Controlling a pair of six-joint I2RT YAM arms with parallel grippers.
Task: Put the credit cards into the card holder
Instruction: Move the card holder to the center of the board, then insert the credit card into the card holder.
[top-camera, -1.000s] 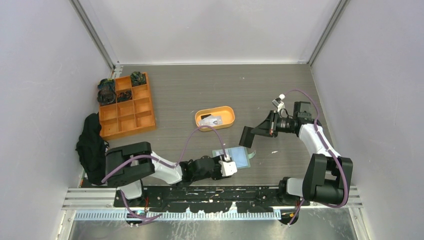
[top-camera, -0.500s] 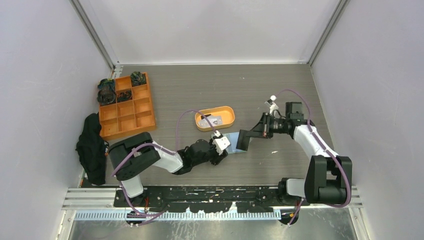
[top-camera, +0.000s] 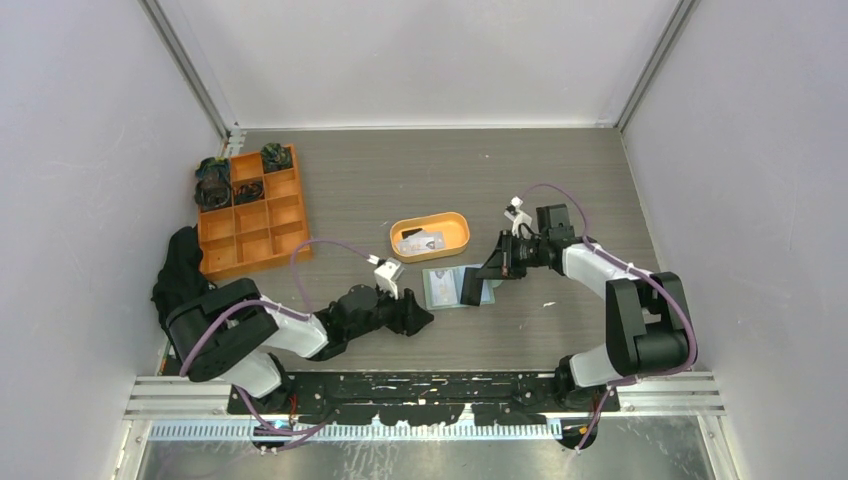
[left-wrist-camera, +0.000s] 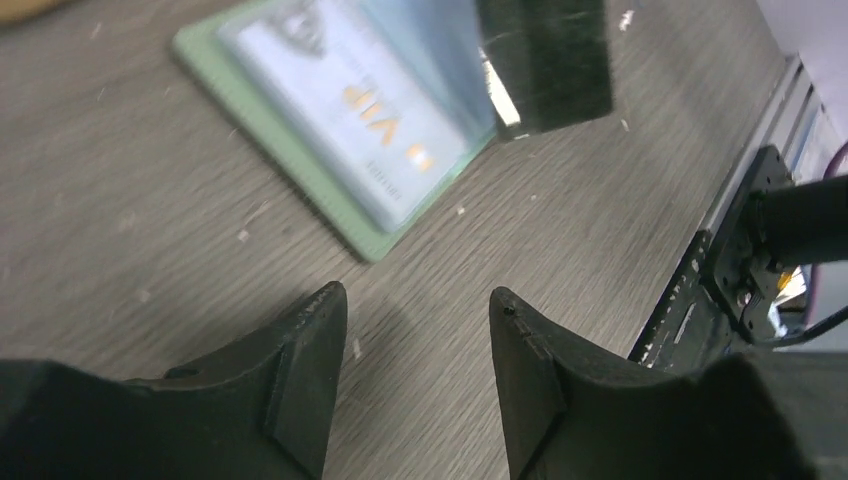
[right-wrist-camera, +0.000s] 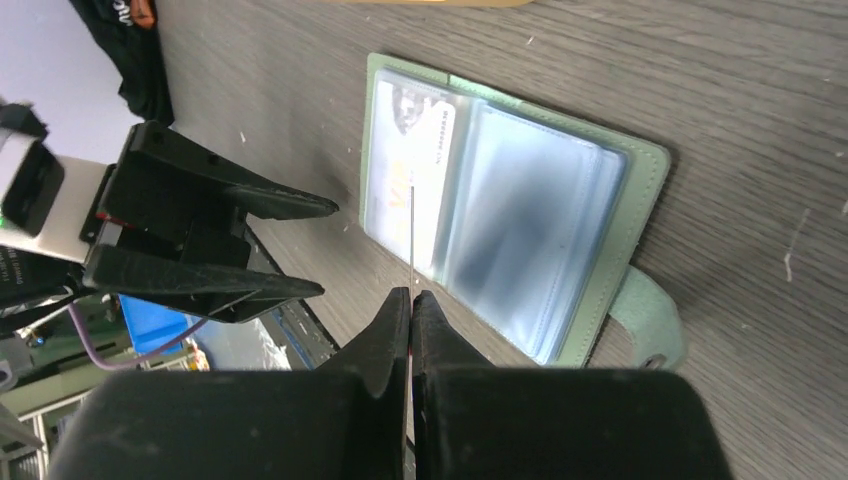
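The card holder lies open and flat near the middle of the table, just on the near side of the orange oval tray. We note clear plastic sleeves facing up and the snap tab spread out on the table surface beside it. One sleeve already contains a pale card (printed "VIP" in the left wrist view).

Right gripper: the fingers are pressed together, pinching a thin credit card that we see edge-on as a fine line. This card stands over the open card holder, above the line where the filled sleeve meets the next one. We cannot tell whether its edge touches the plastic.

Left gripper: the fingers are spread, with nothing between them. It sits low over bare table, just near and left of the card holder and apart from it.

Further cards lie in the orange oval tray.

At the far left we find an orange grid organiser with dark items in its far compartments. A black cloth lies near it at the table's left edge.
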